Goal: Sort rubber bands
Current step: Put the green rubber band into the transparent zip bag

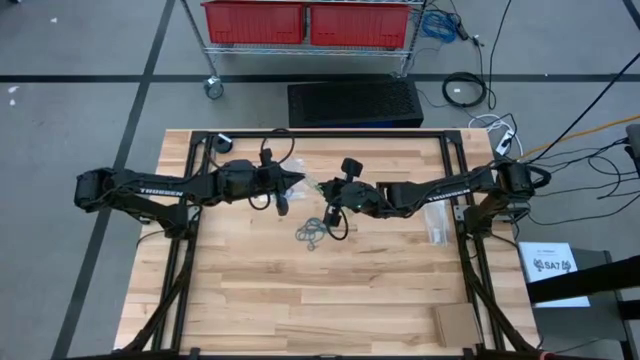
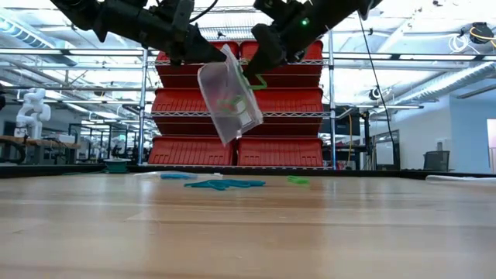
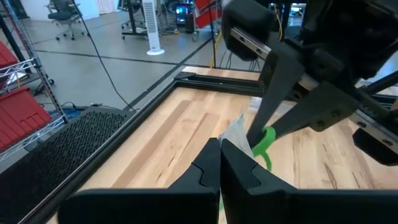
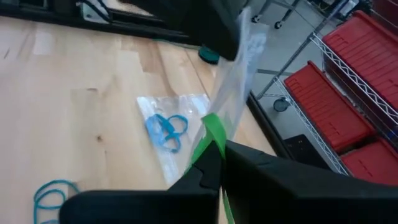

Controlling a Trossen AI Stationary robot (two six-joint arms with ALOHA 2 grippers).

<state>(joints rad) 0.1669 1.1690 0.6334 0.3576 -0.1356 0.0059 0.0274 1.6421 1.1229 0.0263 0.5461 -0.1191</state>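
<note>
My left gripper (image 2: 208,56) was clamped on a clear bag (image 2: 229,94) held above the table (image 1: 330,290); my right gripper (image 2: 256,74) pinched a green rubber band (image 3: 266,142) at its mouth. Loose rubber bands (image 1: 310,235) lay below, so sorting seemed unfinished.

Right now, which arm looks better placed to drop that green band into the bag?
Probably the right: the right gripper pinches a green rubber band at the clear plastic bag's mouth, while the left gripper is busy holding that bag up.
</note>
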